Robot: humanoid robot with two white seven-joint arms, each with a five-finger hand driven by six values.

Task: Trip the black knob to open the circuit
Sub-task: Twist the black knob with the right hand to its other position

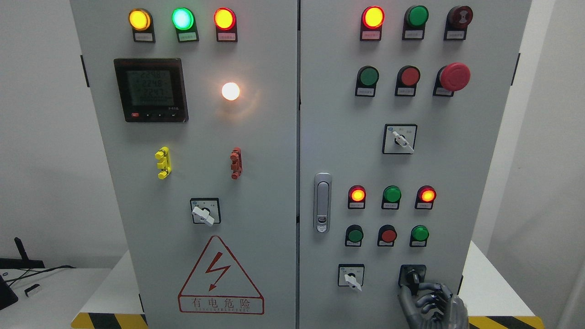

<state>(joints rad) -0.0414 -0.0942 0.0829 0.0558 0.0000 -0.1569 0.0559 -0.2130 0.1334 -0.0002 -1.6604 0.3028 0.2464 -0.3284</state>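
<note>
The black knob [413, 276] sits on a black square plate at the lower right of the grey cabinet's right door [347, 114]. My right hand [432, 304] rises from the bottom edge just below and right of the knob. Its dark fingers [428, 288] are curled, and the upper fingertips reach the knob's lower right edge. I cannot tell whether they grip it. The left hand is out of view.
A white rotary switch [351, 277] sits left of the black knob, with three small buttons [388, 235] above. A silver door handle [322, 202] is at the door's left edge. A red mushroom stop button [454, 76] is up high. A table edge with hazard stripes [502, 322] lies below.
</note>
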